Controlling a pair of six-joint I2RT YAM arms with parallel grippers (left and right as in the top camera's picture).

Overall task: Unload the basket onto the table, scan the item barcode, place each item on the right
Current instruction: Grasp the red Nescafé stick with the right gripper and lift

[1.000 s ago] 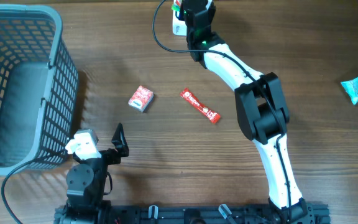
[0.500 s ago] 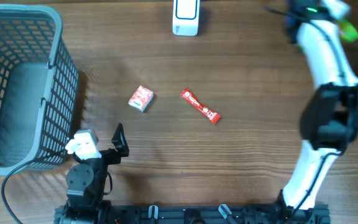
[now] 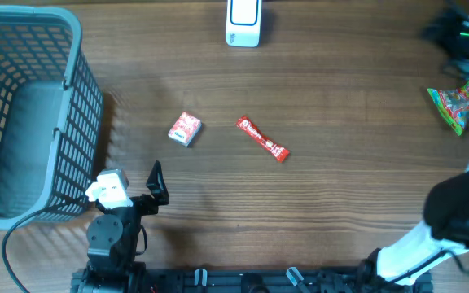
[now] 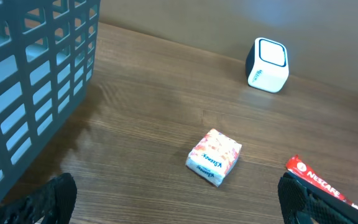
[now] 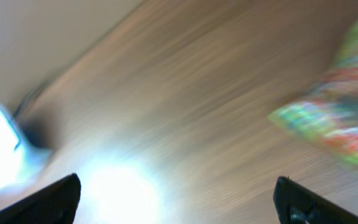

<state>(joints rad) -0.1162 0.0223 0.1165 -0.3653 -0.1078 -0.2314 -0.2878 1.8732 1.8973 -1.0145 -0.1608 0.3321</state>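
The table is open through its middle. The basket is cut off at the left. The right arm is blurred at the far right. The right jaws and left jaws stand wide, empty. The colourful packet lies at the table's right edge, its print unreadable.

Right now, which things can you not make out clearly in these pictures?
- Packet: right wrist view, motion blur; print unreadable.
- Right claw: only its tips show in its own view; overhead, lost in blur at the right edge.
- Stick: left wrist view, cut off by the lower right corner.
- Box: print too small; no barcode seen.
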